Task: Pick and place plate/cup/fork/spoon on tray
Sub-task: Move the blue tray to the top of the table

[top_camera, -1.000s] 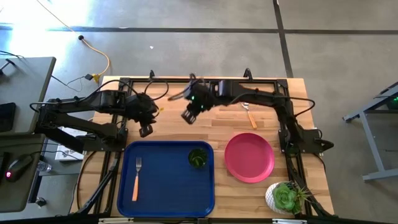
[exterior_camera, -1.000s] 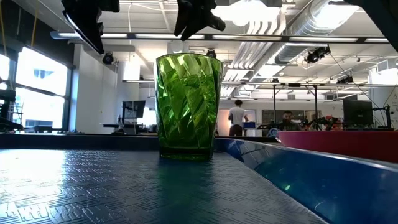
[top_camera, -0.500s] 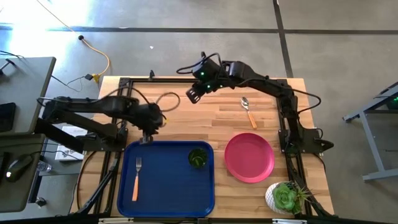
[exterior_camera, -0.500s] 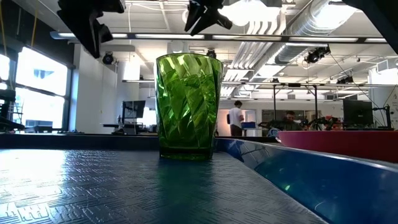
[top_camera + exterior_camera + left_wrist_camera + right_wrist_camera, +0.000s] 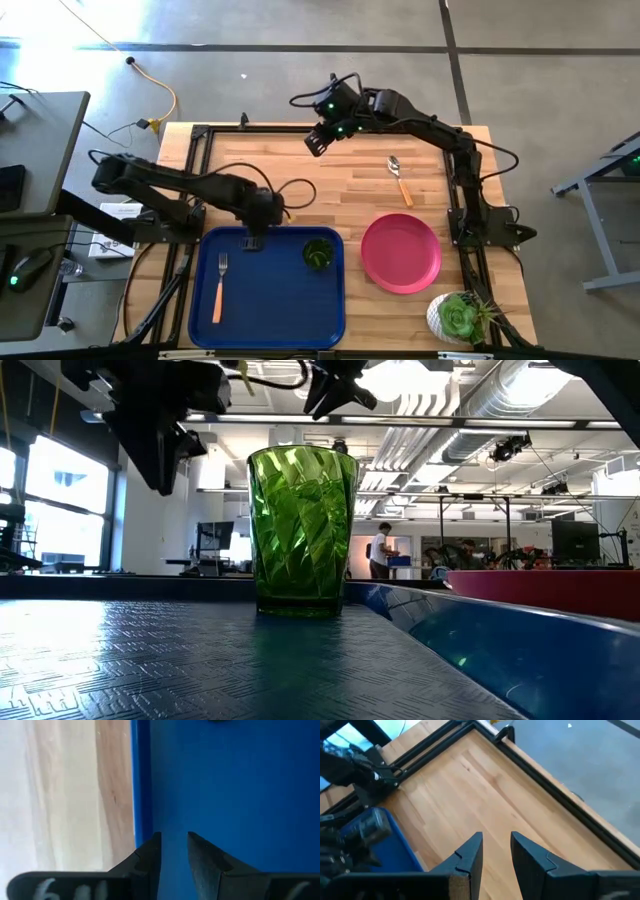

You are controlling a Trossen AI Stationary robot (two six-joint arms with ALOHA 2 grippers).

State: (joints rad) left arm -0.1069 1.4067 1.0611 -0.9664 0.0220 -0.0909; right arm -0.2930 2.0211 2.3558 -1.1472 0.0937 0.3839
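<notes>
Left tool [image 5: 252,240] points downward, fingers slightly parted; right tool [image 5: 314,144] likewise, raised.

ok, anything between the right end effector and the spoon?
Nothing visible. The right end effector hangs over bare wood at the table's far edge; the spoon lies alone on the wood between it and the plate.

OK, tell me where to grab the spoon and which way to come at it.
Grip the spoon at the middle of its orange handle, coming straight down. It lies flat on the bare table, bowl toward the far edge, so set the fingers across the handle's narrow width. Likely easiest for the right gripper.
</notes>
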